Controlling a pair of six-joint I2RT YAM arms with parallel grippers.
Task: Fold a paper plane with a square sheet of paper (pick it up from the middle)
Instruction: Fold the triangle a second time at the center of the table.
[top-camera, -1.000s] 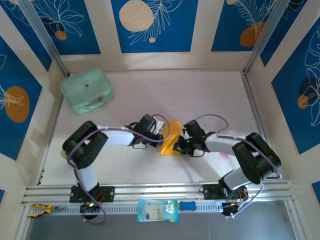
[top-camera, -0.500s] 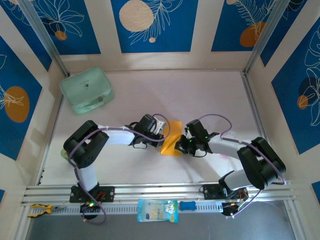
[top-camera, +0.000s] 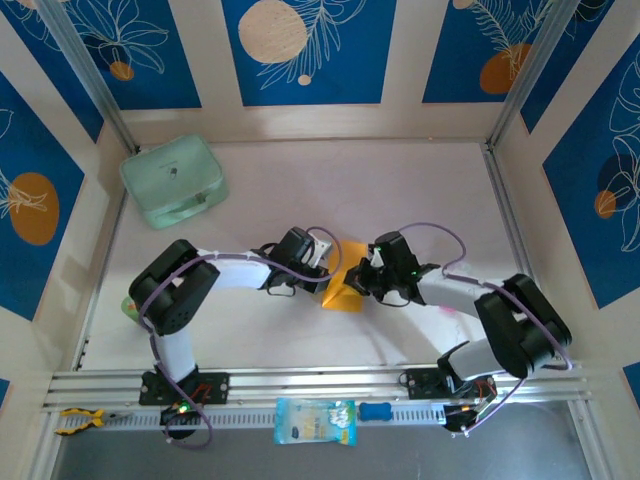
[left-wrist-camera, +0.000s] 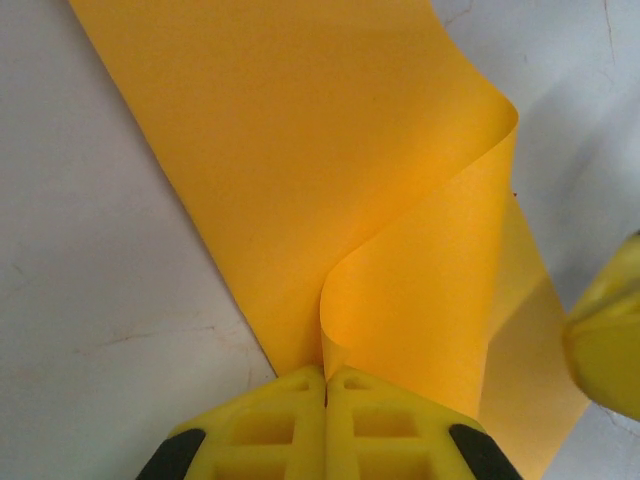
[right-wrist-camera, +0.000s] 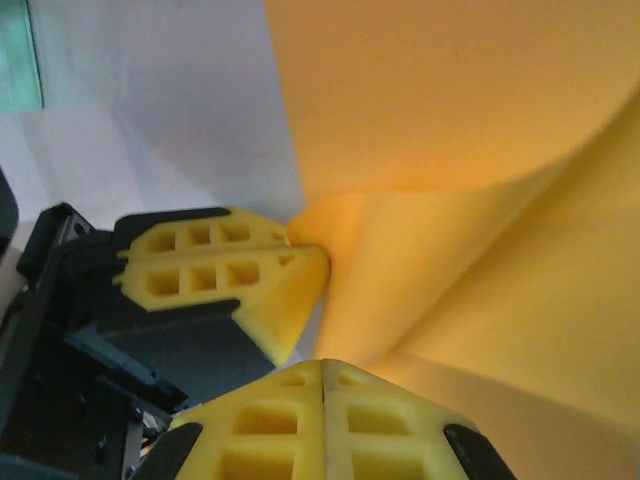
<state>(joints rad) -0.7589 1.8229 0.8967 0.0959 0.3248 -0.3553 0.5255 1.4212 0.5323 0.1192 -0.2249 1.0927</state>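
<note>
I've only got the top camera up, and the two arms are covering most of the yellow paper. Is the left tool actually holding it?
Observer: Yes. In the left wrist view the left tool is shut on an edge of the square sheet of paper, and the edge comes straight out from between its tips.
Operator: And the right tool, is it on the paper as well?
Observer: It doesn't look so. In the right wrist view the right tool is shut, but the curled-up edge of the sheet runs behind its tips, not between them.
</note>
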